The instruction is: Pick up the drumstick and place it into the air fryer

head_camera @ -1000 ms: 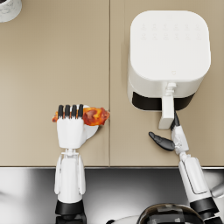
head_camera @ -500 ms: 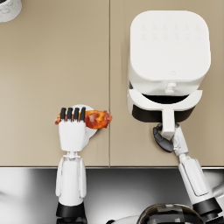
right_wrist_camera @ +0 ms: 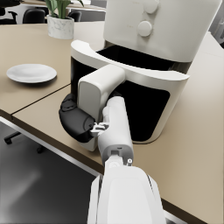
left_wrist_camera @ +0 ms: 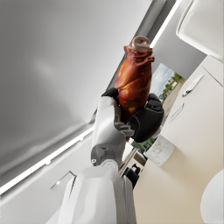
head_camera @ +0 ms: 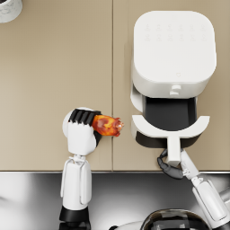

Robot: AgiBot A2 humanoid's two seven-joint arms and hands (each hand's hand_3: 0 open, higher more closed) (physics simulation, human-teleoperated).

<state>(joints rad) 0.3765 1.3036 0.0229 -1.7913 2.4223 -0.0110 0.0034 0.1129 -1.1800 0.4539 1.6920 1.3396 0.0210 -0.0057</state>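
In the head view my left hand (head_camera: 82, 129) grips the glazed brown drumstick (head_camera: 108, 125), which points toward the air fryer (head_camera: 173, 49). The left wrist view shows the drumstick (left_wrist_camera: 134, 77) standing up out of that hand (left_wrist_camera: 133, 121). The white air fryer's black drawer (head_camera: 170, 116) is pulled out toward the table's front edge and looks empty. My right hand (head_camera: 170, 167) grips the drawer's handle (head_camera: 173, 150) from below. The right wrist view shows the same grip: dark hand (right_wrist_camera: 77, 120) wrapped around the white handle (right_wrist_camera: 99, 92).
A white plate (right_wrist_camera: 31, 73) lies on the tan table; in the head view my left hand mostly hides the plate (head_camera: 67, 125). A white plant pot (head_camera: 9, 8) stands at the far left corner. The table's front edge (head_camera: 112, 170) runs just behind both wrists.
My right hand has closed on the handle and drawn the drawer out toward the front edge. The left hand, still holding the drumstick, has shifted a little toward the air fryer.
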